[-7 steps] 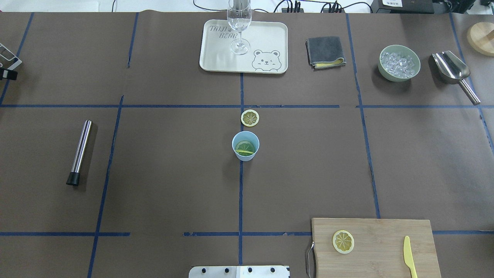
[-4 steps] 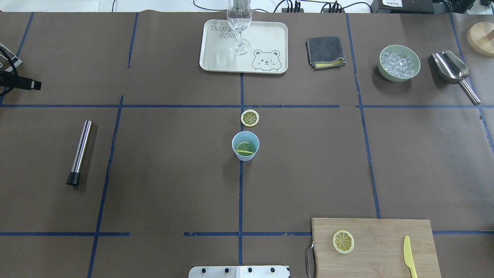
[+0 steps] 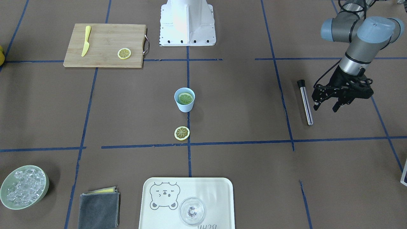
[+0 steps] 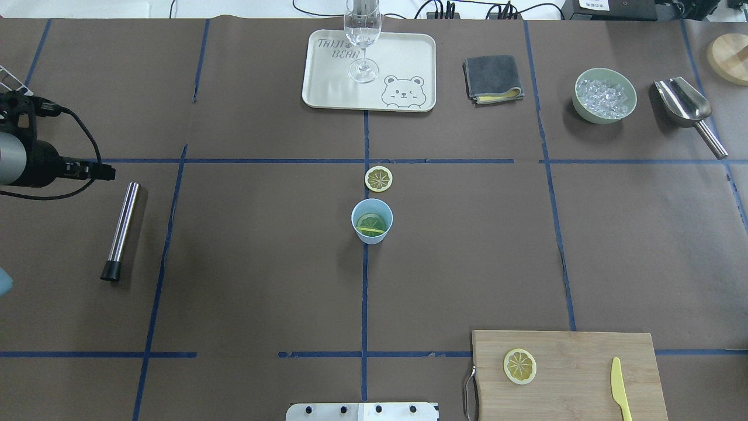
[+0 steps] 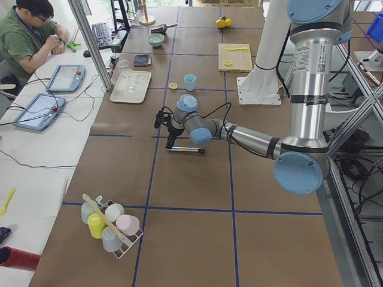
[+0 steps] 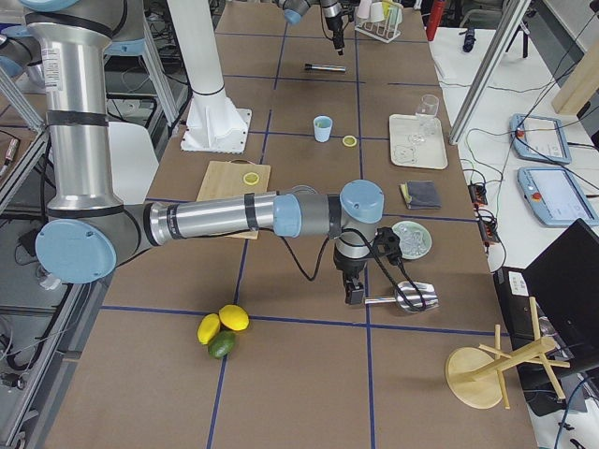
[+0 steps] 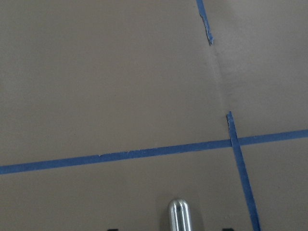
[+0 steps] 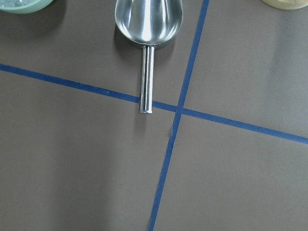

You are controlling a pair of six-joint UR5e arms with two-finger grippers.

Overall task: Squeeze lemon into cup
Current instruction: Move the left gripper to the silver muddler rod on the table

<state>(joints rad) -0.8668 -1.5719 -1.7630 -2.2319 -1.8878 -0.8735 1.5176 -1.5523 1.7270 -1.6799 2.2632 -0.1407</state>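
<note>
Overhead exterior view: the light-blue cup (image 4: 372, 238) stands upright at the table's centre on the blue tape line. One lemon slice (image 4: 370, 222) lies inside it and a second slice (image 4: 378, 178) lies flat just beyond it. The left gripper (image 3: 326, 106) hovers empty, fingers apart, beside the steel muddler (image 3: 305, 101). The right gripper (image 6: 356, 290) hangs near the metal ice scoop (image 8: 148, 19); I cannot tell whether its fingers are apart or together.

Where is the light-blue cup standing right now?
In the overhead view, the light-blue cup stands mid-table on the central tape line, a loose lemon slice just beyond it.
</note>
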